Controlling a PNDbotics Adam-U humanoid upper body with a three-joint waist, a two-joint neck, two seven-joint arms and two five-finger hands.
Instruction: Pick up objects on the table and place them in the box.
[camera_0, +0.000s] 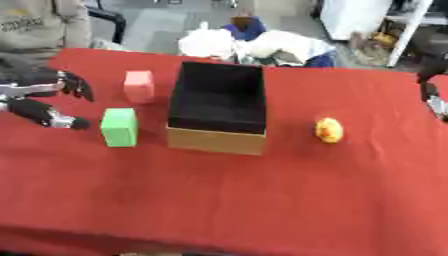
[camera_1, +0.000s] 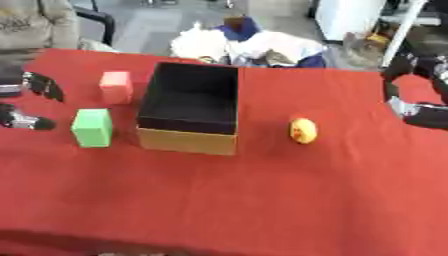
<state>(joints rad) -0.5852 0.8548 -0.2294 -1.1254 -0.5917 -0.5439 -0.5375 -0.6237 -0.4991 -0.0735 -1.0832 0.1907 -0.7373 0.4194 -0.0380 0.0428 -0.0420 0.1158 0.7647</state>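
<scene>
An open cardboard box (camera_0: 217, 105) with a dark inside stands mid-table on the red cloth. Left of it lie a green block (camera_0: 119, 127) and, farther back, a pink block (camera_0: 138, 86). A small yellow-orange object (camera_0: 329, 130) sits right of the box. My left hand (camera_0: 45, 100) hovers at the left edge, open, its fingers spread toward the green block and a short gap away from it. My right hand (camera_1: 418, 95) is at the right edge, holding nothing that I can see; its fingers are blurred.
The red table (camera_0: 227, 200) has broad bare cloth in front of the box. Behind the far edge lie white and blue bundles (camera_0: 254, 42) on the floor, and a person sits at the far left.
</scene>
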